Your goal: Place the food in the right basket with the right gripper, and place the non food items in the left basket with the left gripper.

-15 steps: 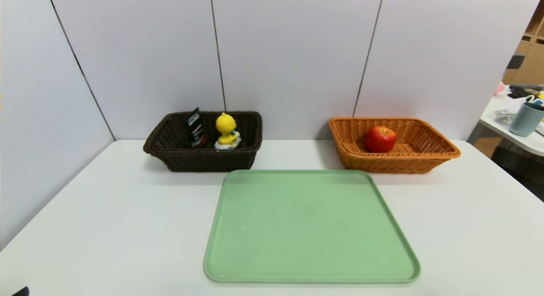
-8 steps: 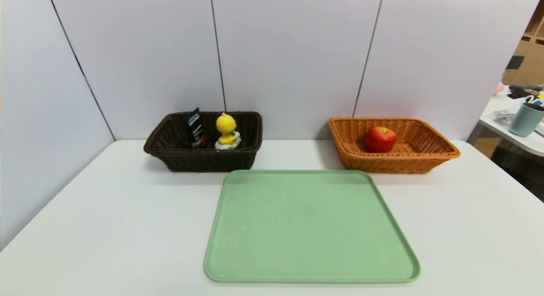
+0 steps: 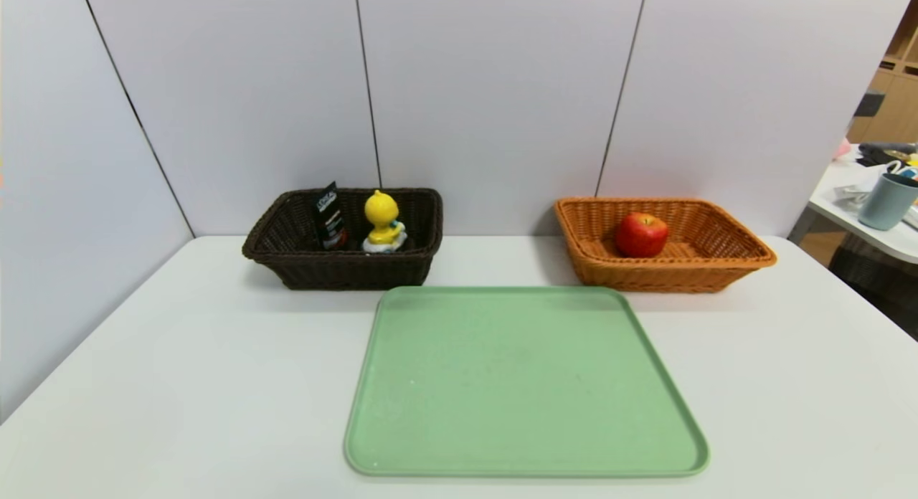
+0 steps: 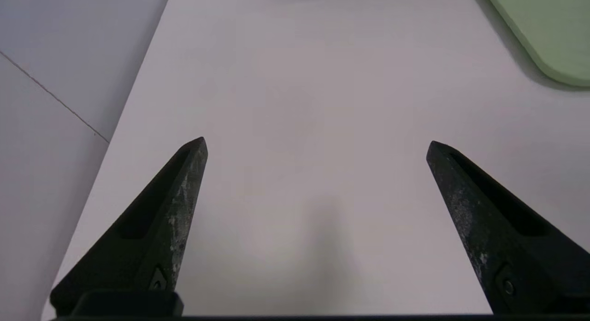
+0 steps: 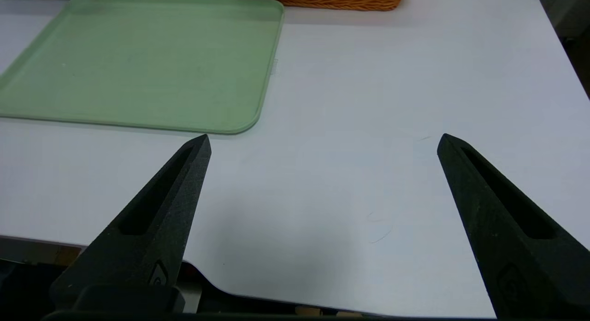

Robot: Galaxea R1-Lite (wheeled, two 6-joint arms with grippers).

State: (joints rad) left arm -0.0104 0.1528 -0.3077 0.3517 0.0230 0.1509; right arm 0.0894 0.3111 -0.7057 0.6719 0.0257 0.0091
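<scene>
Standing in the dark left basket (image 3: 344, 266) are a dark tube (image 3: 330, 216) and the yellow duck toy (image 3: 383, 221); the marker is perhaps hidden. The apple (image 3: 641, 234) lies in the orange right basket (image 3: 663, 269). Left gripper (image 4: 315, 145) and right gripper (image 5: 322, 141) hang over the table (image 3: 179, 355), fingers spread wide, holding nothing.

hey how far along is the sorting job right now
It looks finished. The apple sits in the orange basket; the duck toy and dark tube are in the brown basket. The green tray holds nothing. Left gripper and right gripper are open, holding nothing.
</scene>
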